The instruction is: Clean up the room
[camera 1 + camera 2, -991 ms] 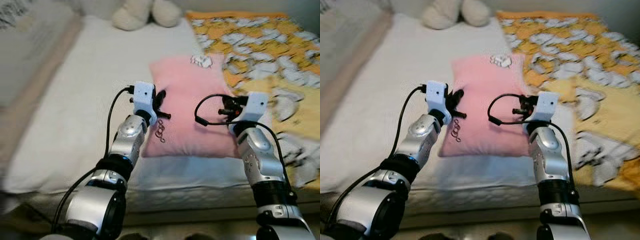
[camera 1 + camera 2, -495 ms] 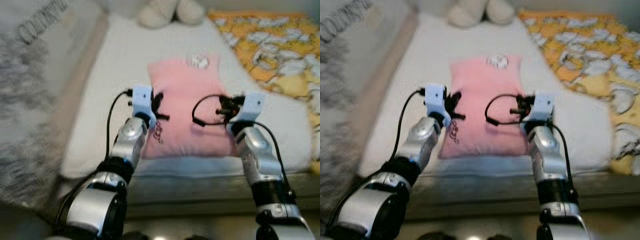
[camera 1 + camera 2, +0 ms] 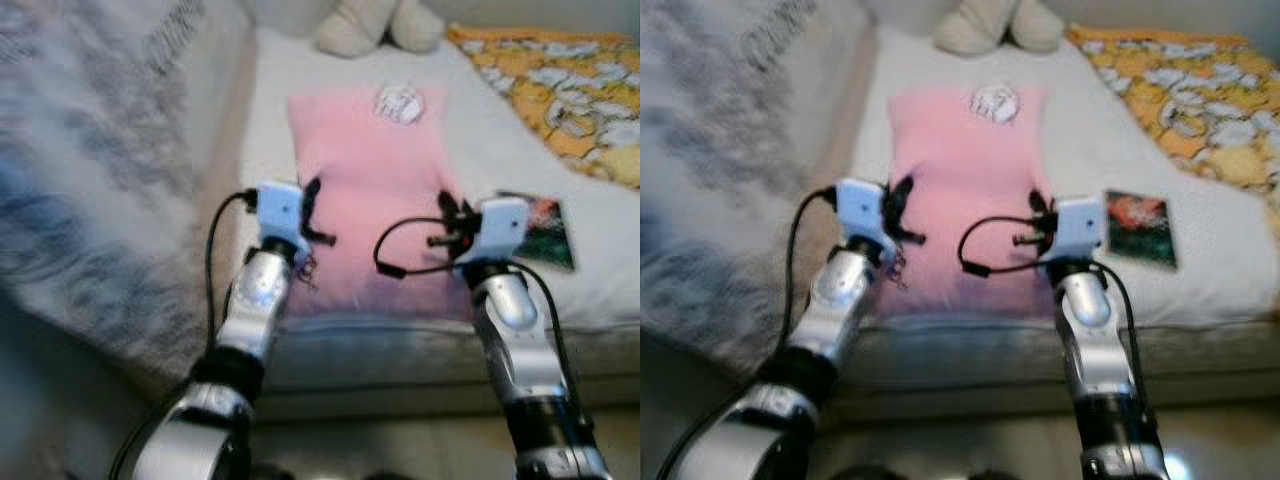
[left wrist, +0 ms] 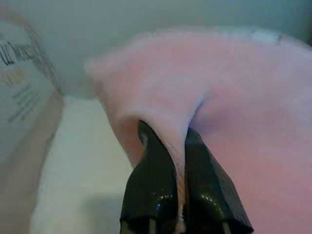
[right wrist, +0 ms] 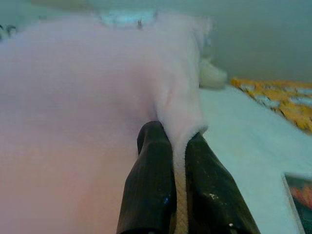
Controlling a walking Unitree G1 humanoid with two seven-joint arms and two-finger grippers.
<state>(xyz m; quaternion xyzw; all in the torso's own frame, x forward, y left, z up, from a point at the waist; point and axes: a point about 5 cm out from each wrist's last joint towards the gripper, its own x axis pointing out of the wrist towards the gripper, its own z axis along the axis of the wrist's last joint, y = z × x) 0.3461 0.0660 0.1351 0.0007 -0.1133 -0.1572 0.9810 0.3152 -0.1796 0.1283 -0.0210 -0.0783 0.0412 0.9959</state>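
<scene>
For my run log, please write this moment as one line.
left pincer: shut on pink pillow edge | right pincer: shut on pink pillow | pillow held above bed | book beside pillow

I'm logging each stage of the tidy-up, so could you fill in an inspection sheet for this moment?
Surface: white bed, sheet bare along its front edge.
Job's things: pink pillow held lengthwise above the bed, side edges pinched.
Clutter: picture book right of the pillow; plush toy at the far end; yellow patterned blanket far right.
Grippers: left gripper shut on the pillow's edge; right gripper likewise.
Cables: black cable looping off each wrist.
Surroundings: grey patterned fabric left of the bed, blurred.
</scene>
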